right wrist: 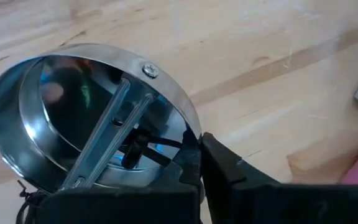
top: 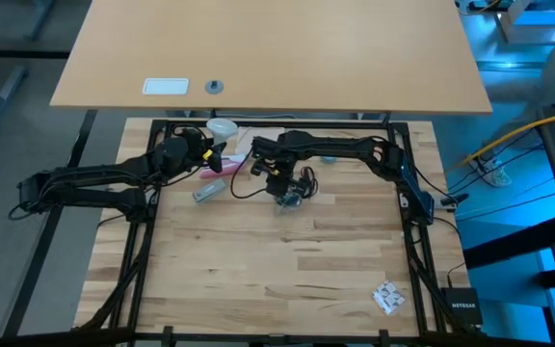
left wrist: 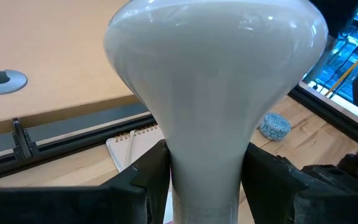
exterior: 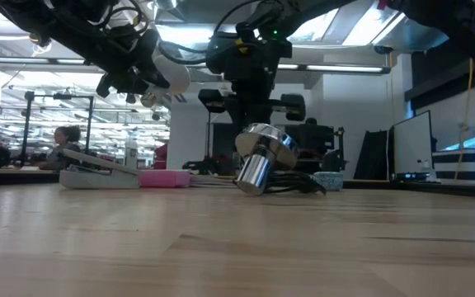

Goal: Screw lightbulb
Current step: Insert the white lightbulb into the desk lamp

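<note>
Looking down on a pale plank table (top: 287, 270) framed by dark rails, with a tan desk (top: 277, 48) lying beyond the far edge and carrying one white card (top: 166, 87) and one small blue-grey round cap (top: 215, 88); looking level across the boards into an open room with ceiling lights, monitors and one person (exterior: 63, 142) sitting far back. Counting two arms, one bulb, one socket. Gripping the lightbulb (left wrist: 213, 81) with the left gripper (left wrist: 207, 180), fingers (left wrist: 143, 180) clenching the neck on both sides, globe pointing away from the wrist, bulb raised clear of the wood near the far-left part of the table. Pinching the rim of the silvery socket (right wrist: 95, 118) with the right gripper (top: 282, 183), clamped tight, socket tilting on the boards with its black cord (exterior: 299, 186) trailing beside it, open bowl showing its own bracket and a black wire inside. Lying nearby: one pink box (exterior: 165, 178), one stapler-like tool (exterior: 97, 172), one small blue patterned ball (left wrist: 274, 126)
</note>
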Controlling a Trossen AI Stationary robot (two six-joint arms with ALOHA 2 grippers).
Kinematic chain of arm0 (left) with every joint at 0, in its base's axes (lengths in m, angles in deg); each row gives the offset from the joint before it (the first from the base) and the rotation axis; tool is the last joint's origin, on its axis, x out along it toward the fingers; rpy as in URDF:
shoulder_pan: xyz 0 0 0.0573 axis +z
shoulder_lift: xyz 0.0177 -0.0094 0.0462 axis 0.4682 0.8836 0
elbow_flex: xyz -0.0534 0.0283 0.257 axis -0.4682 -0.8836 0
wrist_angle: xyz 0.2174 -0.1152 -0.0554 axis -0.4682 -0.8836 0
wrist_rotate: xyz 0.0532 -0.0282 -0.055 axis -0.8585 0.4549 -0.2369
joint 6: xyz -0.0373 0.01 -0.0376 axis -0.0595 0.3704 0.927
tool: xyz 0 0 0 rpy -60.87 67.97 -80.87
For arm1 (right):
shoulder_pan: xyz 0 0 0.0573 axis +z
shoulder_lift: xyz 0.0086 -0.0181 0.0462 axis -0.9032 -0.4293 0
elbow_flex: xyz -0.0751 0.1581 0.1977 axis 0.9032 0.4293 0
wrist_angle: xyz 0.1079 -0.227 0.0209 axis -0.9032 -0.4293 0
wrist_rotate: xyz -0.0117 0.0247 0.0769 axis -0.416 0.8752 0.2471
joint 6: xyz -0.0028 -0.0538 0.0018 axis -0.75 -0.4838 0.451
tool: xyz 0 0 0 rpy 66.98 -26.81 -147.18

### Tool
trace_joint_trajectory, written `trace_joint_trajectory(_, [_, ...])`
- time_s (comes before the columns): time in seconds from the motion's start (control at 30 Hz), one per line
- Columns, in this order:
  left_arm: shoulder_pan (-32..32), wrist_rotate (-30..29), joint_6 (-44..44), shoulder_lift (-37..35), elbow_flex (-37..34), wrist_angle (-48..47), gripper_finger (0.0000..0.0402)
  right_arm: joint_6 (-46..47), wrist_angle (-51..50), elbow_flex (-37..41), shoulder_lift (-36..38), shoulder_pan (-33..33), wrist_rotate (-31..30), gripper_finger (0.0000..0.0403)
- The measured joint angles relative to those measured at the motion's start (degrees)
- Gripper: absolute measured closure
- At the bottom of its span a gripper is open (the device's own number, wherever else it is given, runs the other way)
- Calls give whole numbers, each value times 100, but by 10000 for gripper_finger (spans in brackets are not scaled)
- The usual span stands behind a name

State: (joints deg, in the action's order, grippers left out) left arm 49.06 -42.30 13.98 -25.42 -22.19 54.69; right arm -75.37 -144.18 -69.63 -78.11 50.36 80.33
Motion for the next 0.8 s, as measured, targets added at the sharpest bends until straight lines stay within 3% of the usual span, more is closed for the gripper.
trace_joint_trajectory(0.2, [0,0,0,0,0,0,246,-176,-338,0,0,0,36,399])
trace_joint_trajectory(0.3, [0,0,0,-1,0,0,246,-381,-719,12,-2,-2,393,400])
trace_joint_trajectory(0.8, [0,2,2,0,0,0,246,-710,-679,11,-7,22,4312,401])
